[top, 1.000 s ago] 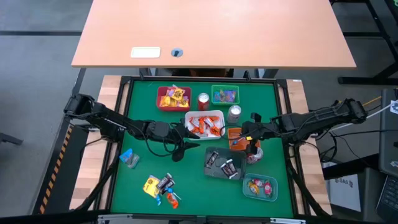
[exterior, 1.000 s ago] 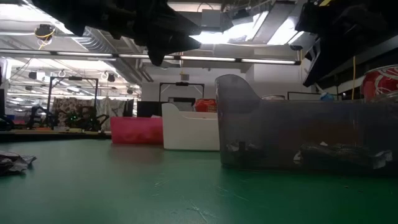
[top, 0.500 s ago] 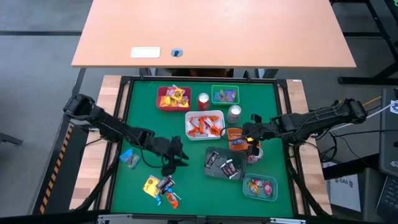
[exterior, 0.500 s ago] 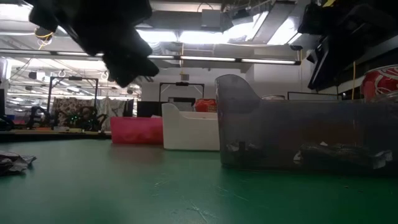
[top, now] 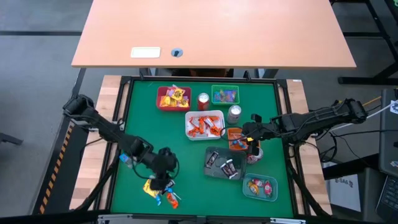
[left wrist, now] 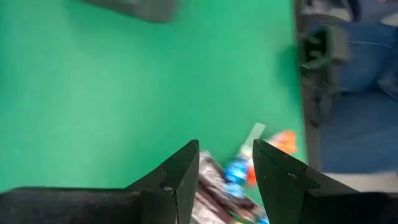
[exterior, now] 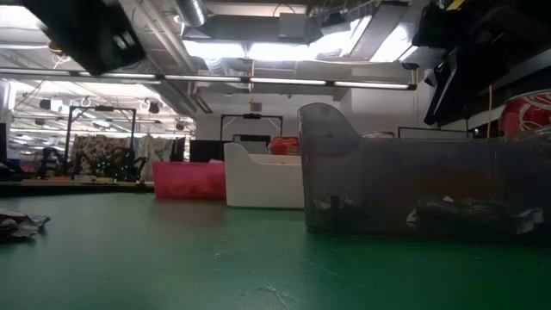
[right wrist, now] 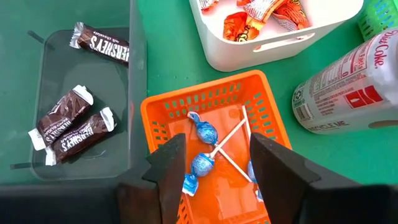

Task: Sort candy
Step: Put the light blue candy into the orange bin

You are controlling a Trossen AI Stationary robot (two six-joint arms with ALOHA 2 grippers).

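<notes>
Green felt covers the table (top: 186,180), on which several small trays are laid out. The left gripper (top: 163,182) is seen in the high view low over a loose pile of candy (top: 160,188) near the front left of the table; in its wrist view its two fingers (left wrist: 180,177) are spread with nothing between them, and a blue-wrapped sweet (left wrist: 236,171), a dark wrapper and an orange one are seen just past the tips. A further blue-wrapped piece (top: 129,159) lies apart on the felt, to the left of that arm. The right gripper (top: 247,138) is held over the orange basket (right wrist: 180,118), right of the white tray (top: 219,116); its fingers (right wrist: 171,165) are parted and empty, and beneath them blue-wrapped lollipops (right wrist: 205,134) with white sticks lie in the basket. Sorted candy is found elsewhere too: three dark chocolate bars (right wrist: 74,121) in the clear grey tray (top: 211,169), orange wrappers (right wrist: 261,12) in the white tray, yellow pieces in the red tray (top: 160,98), mixed colours in the green tray (top: 225,88) at the back, and red pieces in the clear tray (top: 260,186) at the front right. A silver soda can (right wrist: 348,87) is standing just beside the orange basket, and a red can (top: 203,101) stands between the red and green trays. In the low view the grey tray, the white tray and the red tray are seen in a row across the felt.
</notes>
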